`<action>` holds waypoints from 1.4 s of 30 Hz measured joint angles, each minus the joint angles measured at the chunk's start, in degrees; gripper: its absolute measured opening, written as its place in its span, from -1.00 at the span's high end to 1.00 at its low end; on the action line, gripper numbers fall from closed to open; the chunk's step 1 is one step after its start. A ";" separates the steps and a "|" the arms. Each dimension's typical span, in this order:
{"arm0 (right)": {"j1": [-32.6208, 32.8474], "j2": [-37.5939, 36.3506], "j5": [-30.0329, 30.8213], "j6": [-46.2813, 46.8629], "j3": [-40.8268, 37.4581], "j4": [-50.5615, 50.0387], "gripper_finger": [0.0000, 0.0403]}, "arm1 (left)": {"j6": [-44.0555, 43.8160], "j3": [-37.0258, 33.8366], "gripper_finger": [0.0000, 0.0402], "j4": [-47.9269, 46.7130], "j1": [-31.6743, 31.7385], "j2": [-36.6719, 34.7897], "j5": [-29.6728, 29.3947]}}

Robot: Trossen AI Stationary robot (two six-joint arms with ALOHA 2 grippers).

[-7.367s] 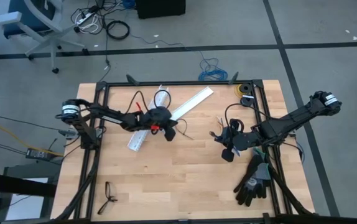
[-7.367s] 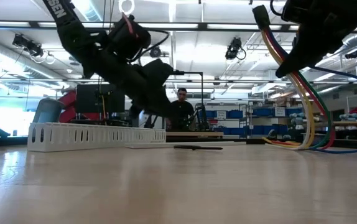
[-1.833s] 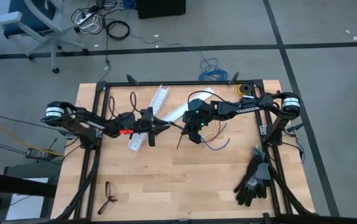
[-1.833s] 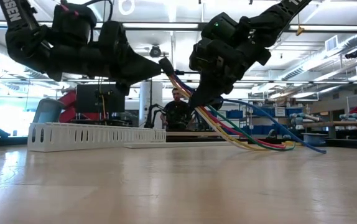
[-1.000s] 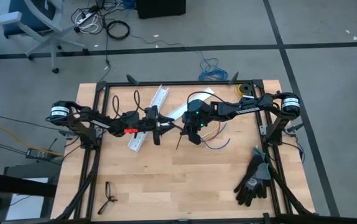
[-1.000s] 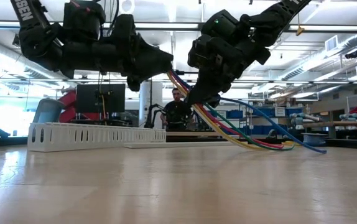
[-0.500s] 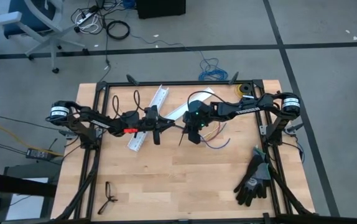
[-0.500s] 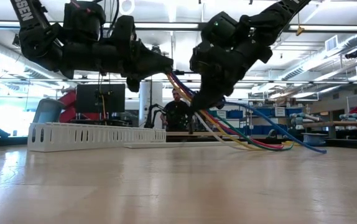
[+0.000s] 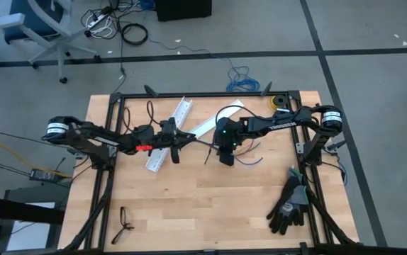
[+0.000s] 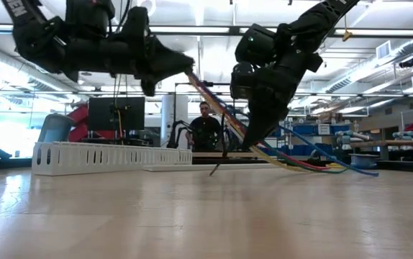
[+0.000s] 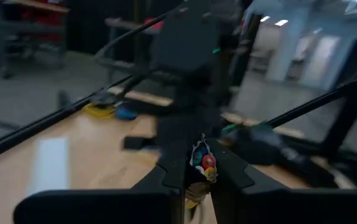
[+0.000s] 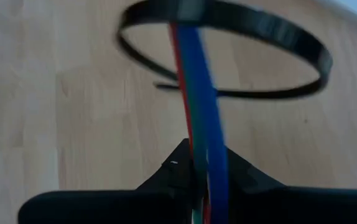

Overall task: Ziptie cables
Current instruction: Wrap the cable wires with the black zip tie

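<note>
A: High view first. Where were the two arms?

B: Both reached toward the middle of the wooden tabletop (image 9: 210,205), near its far half. The left gripper (image 9: 183,139) came in from the left and the right gripper (image 9: 224,150) from the right, with the cables (image 9: 202,142) stretched between them, clear of the wood.

A: Were the fingers closed?

B: Yes, on both. In the left wrist view the left arm's fingers (image 11: 166,175) were pinched nearly together on one end of the bundle, its coloured wire ends showing between them. In the right wrist view the right arm's fingers (image 12: 172,174) were clamped on the wires farther along, blue, red and green strands running up from the grip.

A: And the ziptie (image 12: 228,46)?

B: It formed a wide black loop around the wires just beyond the right fingers. In the low view its thin tail (image 10: 217,164) hung down toward the tabletop.

A: Anything else around?

B: White slotted duct pieces (image 9: 169,140) lay under the left arm, and black gloves (image 9: 288,205) sat near the right front corner.
</note>
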 joint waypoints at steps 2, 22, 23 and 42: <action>0.41 0.00 0.07 -0.25 -0.07 -0.67 0.79 | -0.04 -1.13 0.77 -3.49 -0.27 -2.49 -2.45; 1.15 0.00 -0.28 -1.23 -0.07 -10.43 0.70 | -4.93 -8.28 0.77 -10.80 -5.25 -6.13 -16.43; 1.18 0.00 -0.28 -1.24 -0.07 -11.49 0.70 | -4.93 -8.28 0.77 -11.17 -5.25 -6.13 -16.83; 4.66 -16.24 13.67 -2.67 -3.53 -14.53 0.74 | -6.67 -8.28 0.77 -13.16 -9.29 -6.18 -20.13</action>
